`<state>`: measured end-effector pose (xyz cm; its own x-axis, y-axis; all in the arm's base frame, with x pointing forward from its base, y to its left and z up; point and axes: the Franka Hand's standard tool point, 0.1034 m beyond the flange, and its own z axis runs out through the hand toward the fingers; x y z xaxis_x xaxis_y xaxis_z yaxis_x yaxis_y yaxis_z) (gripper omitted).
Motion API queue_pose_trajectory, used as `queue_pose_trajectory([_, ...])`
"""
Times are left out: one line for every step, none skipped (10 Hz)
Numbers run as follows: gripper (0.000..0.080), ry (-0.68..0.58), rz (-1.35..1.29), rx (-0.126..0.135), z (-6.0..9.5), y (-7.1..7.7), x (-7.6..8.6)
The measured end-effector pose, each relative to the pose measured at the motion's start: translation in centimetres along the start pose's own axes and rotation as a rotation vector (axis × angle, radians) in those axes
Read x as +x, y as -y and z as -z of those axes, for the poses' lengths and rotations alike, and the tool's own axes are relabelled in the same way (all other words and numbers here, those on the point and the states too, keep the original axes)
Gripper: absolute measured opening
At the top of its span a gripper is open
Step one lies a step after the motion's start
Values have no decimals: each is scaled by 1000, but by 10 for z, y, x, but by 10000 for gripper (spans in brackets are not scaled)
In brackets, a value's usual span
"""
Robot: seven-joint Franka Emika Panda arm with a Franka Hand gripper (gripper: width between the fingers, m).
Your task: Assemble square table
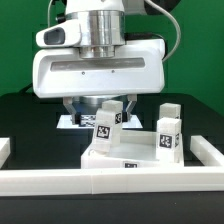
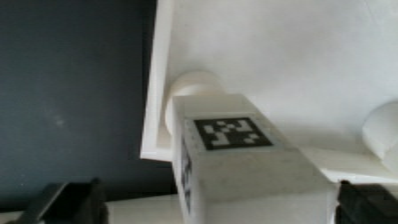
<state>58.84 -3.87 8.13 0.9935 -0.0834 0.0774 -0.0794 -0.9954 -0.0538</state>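
Observation:
The white square slab [image 1: 130,158] lies on the black table, and in the wrist view [image 2: 285,50] it fills the background. A short white tagged leg [image 1: 106,122] stands slightly tilted on the slab's front left corner in the exterior view. My gripper [image 1: 100,110] hangs right over this leg. In the wrist view the leg [image 2: 231,140] lies between my gripper's [image 2: 217,205] fingers. One dark finger [image 2: 68,205] stands clear of it and the other is close beside it, so the gripper is open. A second tagged leg [image 1: 168,133] stands upright at the slab's corner on the exterior view's right, and it shows in the wrist view [image 2: 382,125].
White barrier rails run along the front [image 1: 90,182], the exterior view's left [image 1: 5,150] and right [image 1: 207,152]. The marker board [image 1: 70,121] lies flat behind the slab. A green wall stands at the back.

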Motion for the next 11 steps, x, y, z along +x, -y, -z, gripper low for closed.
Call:
queue_pose_trajectory([522,0,-1,0,0,-1,0])
queue_pose_trajectory([387,0,-1,0,0,-1,0])
queue_pose_trajectory([387,0,-1,0,0,-1,0])
queue_pose_trajectory([288,0,-1,0,0,-1,0])
queue_pose_trajectory([288,0,-2,0,0,-1,0])
queue_pose_trajectory([288,0,-18,0,0,-1,0])
queue_pose_trajectory([288,0,-23,0,0,-1,0])
queue_pose_trajectory([288,0,-49,0,0,-1,0])
queue_pose_trajectory([288,-3,-160,3,0,-1,0])
queue_pose_trajectory([288,-11,-277,1,-1,-1,0])
queue_pose_trajectory([290,-17,-380,0,-1,2,1])
